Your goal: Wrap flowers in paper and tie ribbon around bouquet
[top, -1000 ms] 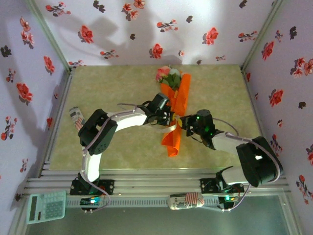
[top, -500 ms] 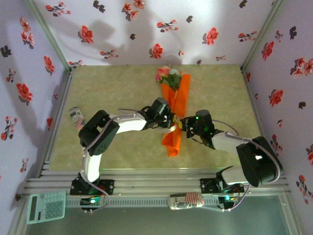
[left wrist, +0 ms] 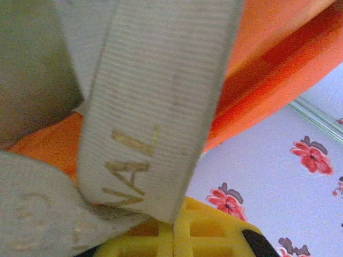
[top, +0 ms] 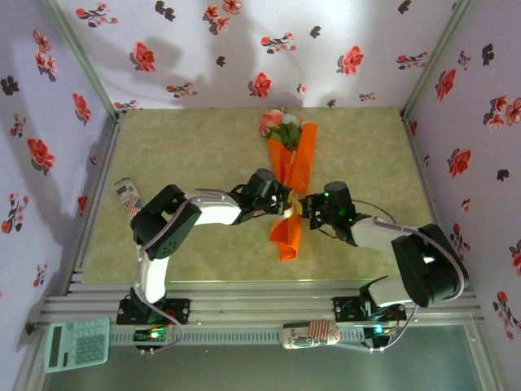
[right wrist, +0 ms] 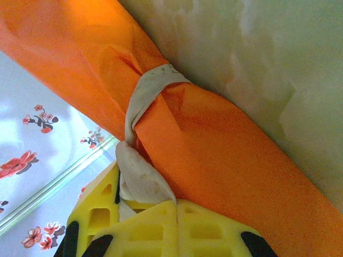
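I've got both grippers at the waist of the bouquet point(top: 299, 159), one per side. Left gripper point(top: 284, 200) is against the cone's left flank, jaws pinched together on the ribbon point(left wrist: 150, 101); from its wrist cam I see the ribbon, gold lettering on it, rising flat off the yellow fingertips point(left wrist: 225, 225) with the orange paper point(left wrist: 278, 64) just behind. Right gripper point(top: 309, 204) is on the opposite flank, also clamped on the ribbon: its wrist cam has the tail feeding into the closed fingers, and just ahead of them one loop cinched round the paper with a crossover. Flowers point(top: 277, 124) stick out the wide end, well beyond both grippers; the narrow tip lies on the table point(top: 187, 147) on their near side
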Available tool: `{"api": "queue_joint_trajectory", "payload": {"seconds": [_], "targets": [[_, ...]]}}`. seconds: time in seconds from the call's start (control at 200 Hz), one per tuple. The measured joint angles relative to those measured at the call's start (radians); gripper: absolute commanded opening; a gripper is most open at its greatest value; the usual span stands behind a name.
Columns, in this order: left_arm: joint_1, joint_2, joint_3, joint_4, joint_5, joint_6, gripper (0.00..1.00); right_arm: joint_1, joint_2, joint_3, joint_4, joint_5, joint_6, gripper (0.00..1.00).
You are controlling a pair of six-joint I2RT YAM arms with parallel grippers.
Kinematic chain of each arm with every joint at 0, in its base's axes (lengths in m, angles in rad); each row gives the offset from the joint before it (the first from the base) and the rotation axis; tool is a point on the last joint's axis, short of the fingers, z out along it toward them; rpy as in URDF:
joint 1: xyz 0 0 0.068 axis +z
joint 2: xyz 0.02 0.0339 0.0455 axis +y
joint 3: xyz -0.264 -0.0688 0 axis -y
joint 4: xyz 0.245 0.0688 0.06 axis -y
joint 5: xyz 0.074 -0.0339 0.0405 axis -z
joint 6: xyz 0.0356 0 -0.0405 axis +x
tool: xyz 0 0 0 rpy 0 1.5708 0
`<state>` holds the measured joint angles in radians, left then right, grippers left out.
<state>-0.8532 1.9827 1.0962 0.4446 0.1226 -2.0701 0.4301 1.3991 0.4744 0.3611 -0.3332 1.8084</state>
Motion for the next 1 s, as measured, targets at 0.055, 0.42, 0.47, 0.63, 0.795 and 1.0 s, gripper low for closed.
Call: {"api": "queue_joint_trajectory", "payload": {"seconds": [0.055, 0.42, 0.47, 0.63, 0.795, 1.0], "targets": [[0.0, 0.0, -0.006, 0.021, -0.001, 0.003, 0.03, 0.0, 0.0, 0.003, -0.001, 0.0, 0.002, 0.0], [-0.001, 0.0, -0.047, 0.137, -0.022, 0.013, 0.0, -0.002, -0.044, 0.016, -0.081, 0.0, -0.013, 0.22], [-0.001, 0.0, -0.049, 0.15, -0.028, 0.013, 0.0, -0.005, -0.069, 0.021, -0.122, 0.0, -0.027, 0.25], [-0.002, 0.0, -0.05, 0.179, -0.038, 0.015, 0.0, -0.018, -0.18, 0.041, -0.233, 0.013, -0.058, 0.25], [-0.002, 0.0, -0.051, 0.186, -0.037, 0.015, 0.0, -0.037, -0.266, 0.071, -0.298, 0.047, -0.066, 0.21], [-0.002, 0.0, -0.052, 0.188, -0.037, 0.015, 0.0, -0.082, -0.182, 0.15, -0.284, 0.077, -0.069, 0.14]]}}
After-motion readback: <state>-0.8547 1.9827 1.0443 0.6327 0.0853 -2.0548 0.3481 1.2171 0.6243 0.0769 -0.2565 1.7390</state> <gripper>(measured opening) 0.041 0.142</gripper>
